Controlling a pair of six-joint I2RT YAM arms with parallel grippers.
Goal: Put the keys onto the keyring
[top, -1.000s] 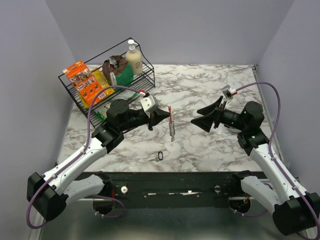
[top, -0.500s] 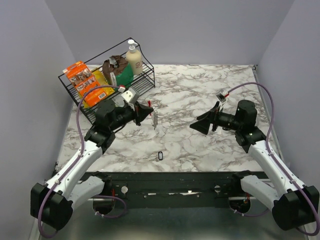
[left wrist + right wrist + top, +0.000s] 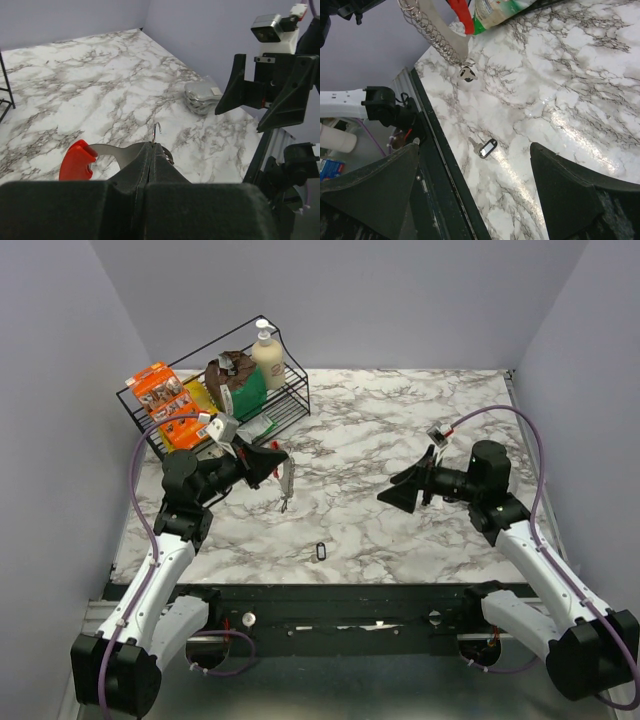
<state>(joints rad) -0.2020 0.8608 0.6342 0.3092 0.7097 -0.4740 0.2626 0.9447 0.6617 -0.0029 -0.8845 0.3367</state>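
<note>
My left gripper [image 3: 268,462] is shut on the keyring [image 3: 285,486], which hangs from it above the table's left middle. In the left wrist view the jaws [image 3: 151,148] pinch a thin wire ring, with the red clip [image 3: 77,160] to their left. In the right wrist view the ribbed chain [image 3: 431,31] carries a small pale piece with dark markings at its lower end. One key [image 3: 320,551] lies flat near the table's front edge, also seen as a dark oval tag [image 3: 487,148]. My right gripper [image 3: 400,490] is open and empty, hovering right of centre, pointed left.
A black wire basket [image 3: 150,435] at the back left holds a soap bottle [image 3: 267,355], orange boxes [image 3: 165,405] and a green bag [image 3: 240,385]. The black front rail [image 3: 330,595] runs along the near table edge. A silvery folded pack [image 3: 202,96] lies on the marble.
My left arm has drawn back to the left, carrying the keyring with it. The right gripper has shifted slightly left and down, still open. The key on the table has not moved.
</note>
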